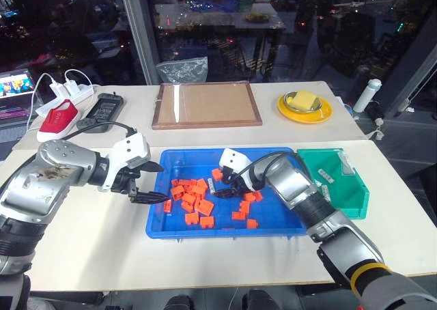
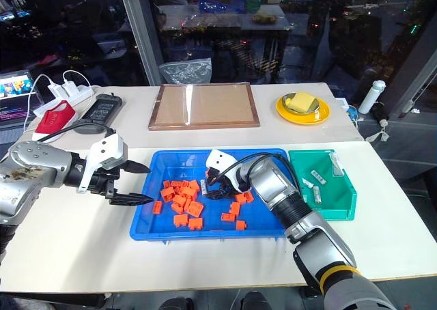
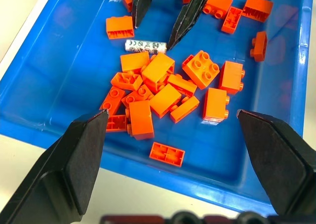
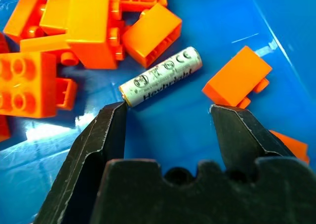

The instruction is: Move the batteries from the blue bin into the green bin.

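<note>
Your right gripper (image 4: 168, 116) fingers are spread over the slim silvery cylindrical battery (image 4: 161, 76) on the glossy blue plastic tray (image 4: 276, 17); left gripper (image 3: 173, 130) fingers spread, empty

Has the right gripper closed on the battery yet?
No, the right gripper is open, and the battery lies on the blue bin floor.

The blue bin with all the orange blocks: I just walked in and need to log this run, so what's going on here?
The robot is picking batteries out of the blue bin to move them to the green bin. Its right end effector is open and poised low over one battery lying loose among the orange blocks, not yet gripping it. The left end effector hangs open over the blue bin's left rim. A few batteries already lie in the green bin.
</note>
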`<action>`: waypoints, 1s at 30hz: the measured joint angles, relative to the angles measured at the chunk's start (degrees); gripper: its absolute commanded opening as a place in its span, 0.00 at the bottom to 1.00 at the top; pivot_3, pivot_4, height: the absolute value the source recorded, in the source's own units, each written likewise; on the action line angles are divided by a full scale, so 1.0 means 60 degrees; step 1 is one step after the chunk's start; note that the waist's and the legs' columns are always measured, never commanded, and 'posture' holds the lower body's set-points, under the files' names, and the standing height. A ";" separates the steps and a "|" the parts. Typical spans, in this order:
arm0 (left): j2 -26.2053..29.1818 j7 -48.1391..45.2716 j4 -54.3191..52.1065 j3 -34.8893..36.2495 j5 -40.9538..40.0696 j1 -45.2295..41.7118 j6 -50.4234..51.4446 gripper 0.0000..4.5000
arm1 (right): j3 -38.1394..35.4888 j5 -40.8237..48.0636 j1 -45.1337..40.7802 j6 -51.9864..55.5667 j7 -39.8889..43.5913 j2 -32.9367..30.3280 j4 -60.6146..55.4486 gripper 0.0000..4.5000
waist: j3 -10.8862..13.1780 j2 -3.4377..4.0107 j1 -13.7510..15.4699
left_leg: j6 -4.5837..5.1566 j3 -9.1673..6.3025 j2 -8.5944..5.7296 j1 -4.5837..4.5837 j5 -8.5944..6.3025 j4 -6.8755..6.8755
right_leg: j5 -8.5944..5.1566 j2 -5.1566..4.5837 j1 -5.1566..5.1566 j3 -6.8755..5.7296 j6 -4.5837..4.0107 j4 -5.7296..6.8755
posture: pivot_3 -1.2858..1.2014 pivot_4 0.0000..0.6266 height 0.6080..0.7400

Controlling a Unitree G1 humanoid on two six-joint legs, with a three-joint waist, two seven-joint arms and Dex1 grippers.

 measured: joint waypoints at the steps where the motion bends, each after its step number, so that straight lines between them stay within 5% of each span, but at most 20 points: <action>1: 0.0000 0.0000 0.0000 0.0000 0.0002 0.0000 -0.0003 1.00 | 0.0004 0.0000 0.0000 0.0004 0.0019 0.0007 -0.0007 0.70 | 0.0000 0.0000 0.0000 | 0.0000 0.0000 0.0001 0.0001 0.0000 0.0000 | 0.0000 0.0000 0.0000 0.0000 0.0000 0.0000 | 0.52 0.24 1.00; 12: 0.0026 0.0081 -0.0001 0.0001 0.0000 0.0082 -0.0007 1.00 | 0.0122 0.0003 0.0025 0.0364 0.0245 0.0261 -0.0352 0.70 | 0.0000 0.0000 -0.0018 | 0.0000 -0.0001 0.0003 0.0001 0.0000 -0.0001 | 0.0000 0.0003 -0.0004 0.0000 0.0000 0.0001 | 0.52 0.24 1.00; 25: 0.0111 0.0099 -0.0022 0.0024 -0.0002 0.0146 -0.0009 1.00 | -0.0338 -0.0098 -0.0670 -0.0336 -0.1033 0.1395 0.1665 0.70 | 0.0000 0.0001 -0.0013 | 0.0000 -0.0001 0.0001 0.0005 0.0000 -0.0004 | 0.0000 0.0002 -0.0001 0.0000 -0.0001 0.0004 | 0.52 0.24 1.00; 30: 0.0111 0.0112 -0.0026 0.0024 -0.0003 0.0146 -0.0009 1.00 | -0.0351 -0.0102 -0.0659 -0.0351 -0.0936 0.1288 0.1644 0.40 | 0.0000 0.0001 -0.0013 | 0.0000 -0.0001 0.0001 0.0004 0.0000 -0.0004 | 0.0000 0.0001 -0.0001 0.0000 -0.0001 0.0004 | 0.52 0.24 1.00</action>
